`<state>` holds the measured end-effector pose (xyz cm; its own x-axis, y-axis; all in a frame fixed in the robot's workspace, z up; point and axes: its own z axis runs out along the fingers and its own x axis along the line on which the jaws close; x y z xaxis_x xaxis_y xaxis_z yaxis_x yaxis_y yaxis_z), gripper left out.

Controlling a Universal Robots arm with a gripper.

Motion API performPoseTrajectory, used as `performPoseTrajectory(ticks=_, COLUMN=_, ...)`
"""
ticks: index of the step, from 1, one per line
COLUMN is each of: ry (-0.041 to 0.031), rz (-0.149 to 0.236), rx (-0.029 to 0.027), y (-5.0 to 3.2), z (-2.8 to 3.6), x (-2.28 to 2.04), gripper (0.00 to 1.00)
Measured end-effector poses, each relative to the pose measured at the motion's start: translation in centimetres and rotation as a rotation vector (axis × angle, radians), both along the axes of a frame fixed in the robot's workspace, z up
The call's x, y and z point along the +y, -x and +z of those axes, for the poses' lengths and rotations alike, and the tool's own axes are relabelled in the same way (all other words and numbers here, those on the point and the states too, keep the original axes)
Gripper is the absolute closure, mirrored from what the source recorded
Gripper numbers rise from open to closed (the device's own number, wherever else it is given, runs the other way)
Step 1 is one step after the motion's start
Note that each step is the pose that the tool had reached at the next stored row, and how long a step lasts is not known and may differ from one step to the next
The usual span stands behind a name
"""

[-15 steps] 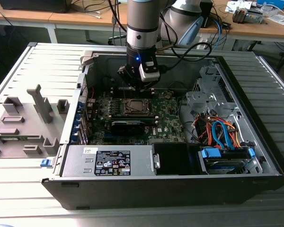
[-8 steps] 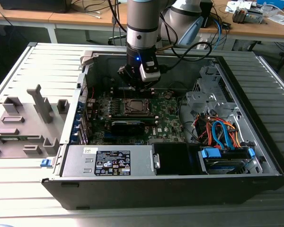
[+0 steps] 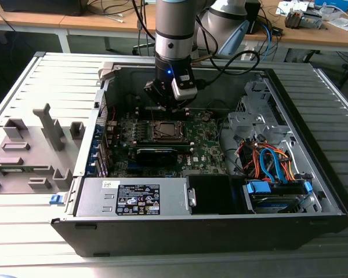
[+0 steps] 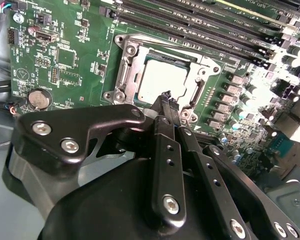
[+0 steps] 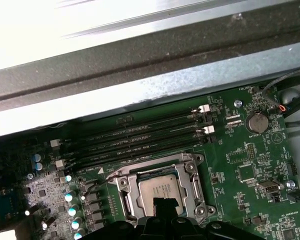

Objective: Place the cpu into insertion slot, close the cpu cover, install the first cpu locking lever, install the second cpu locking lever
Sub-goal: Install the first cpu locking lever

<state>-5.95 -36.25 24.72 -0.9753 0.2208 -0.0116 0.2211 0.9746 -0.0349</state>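
Arm (image 3: pixel 174 29) vertical, wrist pointing down; tool (image 4: pixel 167 99) pinched closed.

The exterior view looks steeply down into the computer case (image 3: pixel 209 231) from afar, while both wrist views closely share the cpu (image 4: pixel 162 80) (image 5: pixel 160 191).

Open computer case (image 3: pixel 220 231) lying on a slatted grey table (image 3: pixel 23 243). The arm's gripper (image 3: pixel 169 108) hangs just above the insertion slot (image 3: pixel 164 131) on the green circuit board (image 3: pixel 207 143); a grey power supply (image 3: pixel 136 198) lies along the near wall.
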Motion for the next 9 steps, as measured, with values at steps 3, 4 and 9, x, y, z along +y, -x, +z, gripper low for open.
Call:
performPoseTrajectory(ticks=3, ry=0.0000, rz=0.007, rx=0.0000, y=0.00, z=0.00, x=0.00, gripper=0.89)
performPoseTrajectory(ticks=4, ry=0.0000, rz=0.009, rx=0.0000, y=0.00, z=0.00, x=0.00, gripper=0.89)
performPoseTrajectory(ticks=9, ry=0.0001, rz=0.021, rx=0.0001, y=0.00, z=0.00, x=0.00, gripper=0.89)
